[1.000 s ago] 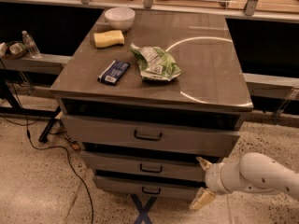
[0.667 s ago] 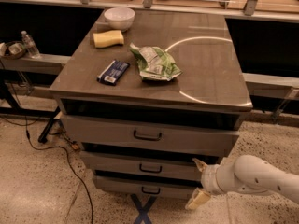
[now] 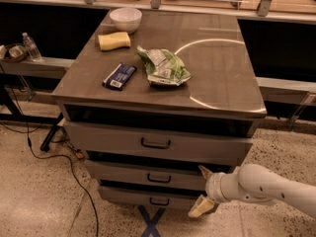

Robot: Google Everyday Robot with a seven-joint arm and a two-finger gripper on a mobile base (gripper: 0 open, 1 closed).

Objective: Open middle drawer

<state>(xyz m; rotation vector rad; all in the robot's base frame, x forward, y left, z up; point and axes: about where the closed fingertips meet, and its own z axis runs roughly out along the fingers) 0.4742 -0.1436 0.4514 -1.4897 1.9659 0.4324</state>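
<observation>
The middle drawer (image 3: 123, 173) is the shallow grey one, second of three in the cabinet, with a small dark loop handle (image 3: 159, 178) at its centre. It stands out only slightly from the cabinet. My gripper (image 3: 203, 189) is at the drawer's right end, right of the handle, on a white arm coming in from the lower right. Its two cream fingers are spread apart, one fingertip (image 3: 204, 171) at the drawer's top edge and the other (image 3: 199, 209) down by the lowest drawer. It holds nothing.
The taller top drawer (image 3: 158, 142) and the lowest drawer (image 3: 148, 197) flank the middle one. On the cabinet top (image 3: 217, 78) lie a white bowl (image 3: 125, 19), a yellow sponge (image 3: 113, 40), a dark blue packet (image 3: 119, 76) and a green chip bag (image 3: 163, 67). Cables (image 3: 59, 157) trail on the floor at left.
My arm and gripper have moved left, closer to the right end of the middle drawer. The drawers have not moved.
</observation>
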